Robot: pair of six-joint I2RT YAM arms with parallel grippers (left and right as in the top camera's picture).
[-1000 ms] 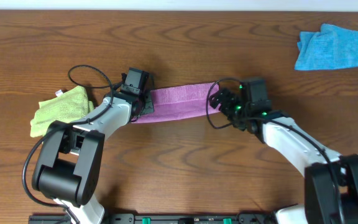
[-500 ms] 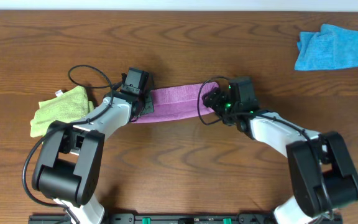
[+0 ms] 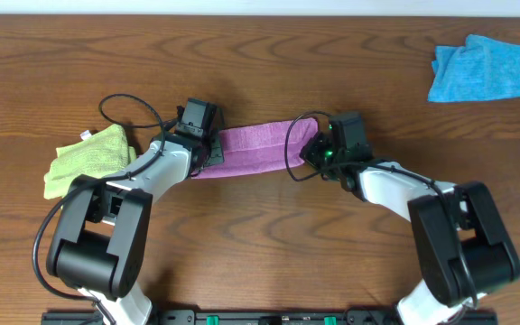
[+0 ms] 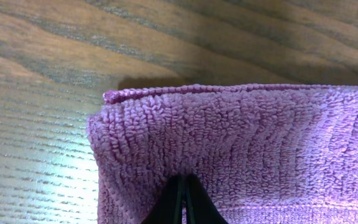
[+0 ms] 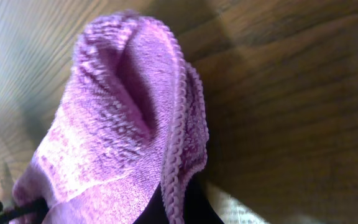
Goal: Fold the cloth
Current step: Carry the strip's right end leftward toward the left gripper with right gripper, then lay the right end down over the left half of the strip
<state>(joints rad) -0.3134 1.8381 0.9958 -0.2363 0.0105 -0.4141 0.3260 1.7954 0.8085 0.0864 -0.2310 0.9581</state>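
Observation:
The purple cloth [image 3: 255,149] lies as a narrow folded strip across the middle of the table. My left gripper [image 3: 208,155] is shut on its left end. In the left wrist view the dark fingertips [image 4: 184,205] pinch together on the terry [image 4: 229,137] close to a folded corner. My right gripper [image 3: 312,149] is shut on the strip's right end. In the right wrist view the stitched hem of the cloth [image 5: 117,124] runs down between the closed fingers [image 5: 176,208] and the cloth bunches up ahead of them.
A lime-green cloth [image 3: 88,158] lies just left of the left arm. A bright blue cloth [image 3: 484,68] sits at the far right back. A black cable [image 3: 125,108] loops beside the left wrist. Bare wood lies in front of the strip.
My right gripper slid left onto the cloth's right end and closed on it. The left gripper and the cloth's left end stayed put.

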